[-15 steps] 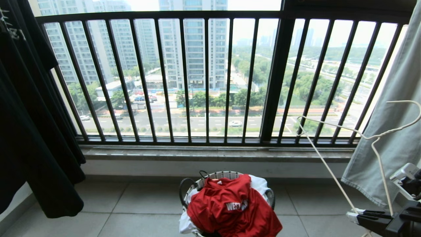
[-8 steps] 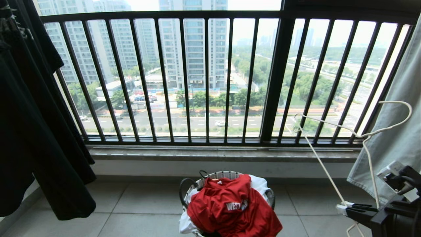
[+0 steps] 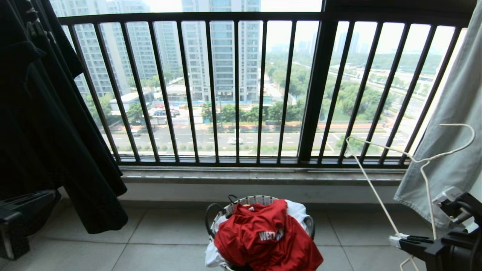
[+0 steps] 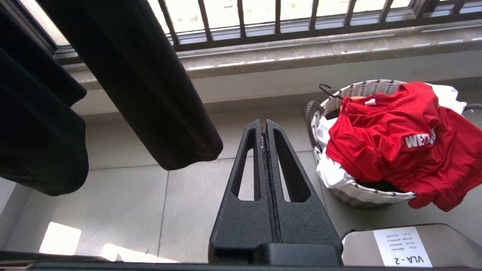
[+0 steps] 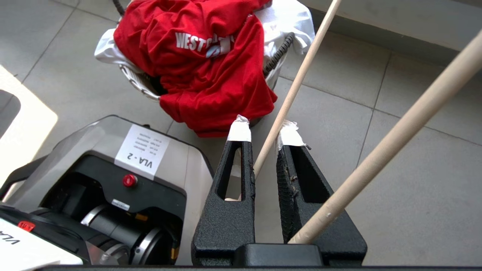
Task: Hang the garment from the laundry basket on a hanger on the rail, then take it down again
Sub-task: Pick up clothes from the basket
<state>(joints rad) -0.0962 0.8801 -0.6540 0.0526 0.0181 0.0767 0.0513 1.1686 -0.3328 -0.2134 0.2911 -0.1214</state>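
Since the earlier frames your left gripper [image 4: 264, 130] has come into the head view at the lower left edge, just beside the black shirt [image 3: 49, 124]; that shirt has swung toward the middle. Your right gripper [image 3: 400, 240] has drifted a little left and back, taking the hanger [image 3: 418, 160] with it. Garment and basket have not moved.

Left gripper: fingers pressed flat together, nothing between them. It hangs above the floor tiles [image 3: 169, 233], pointing toward the sill [image 3: 263, 175], with the basket [image 4: 354, 194] near it on one side and the black shirt's hem close by on the other.

Right gripper: low at the right edge in the head view, fingers nearly closed, clamped on one thin white bar of the hanger [image 5: 290, 101]. You can see the bar passing between the taped fingertips [image 5: 240, 130]. A second bar crosses in front of the gripper base. The hanger's hook curves up in front of the grey-green trousers [image 3: 452, 150].

Garment [image 3: 263, 237]: red, crumpled, heaped on top of the basket [image 3: 252, 199] and spilling over its near rim; the lettering faces up. White cloth [image 3: 212, 256] lies under it in the basket. Basket stands on the floor below the railing [image 3: 241, 90].
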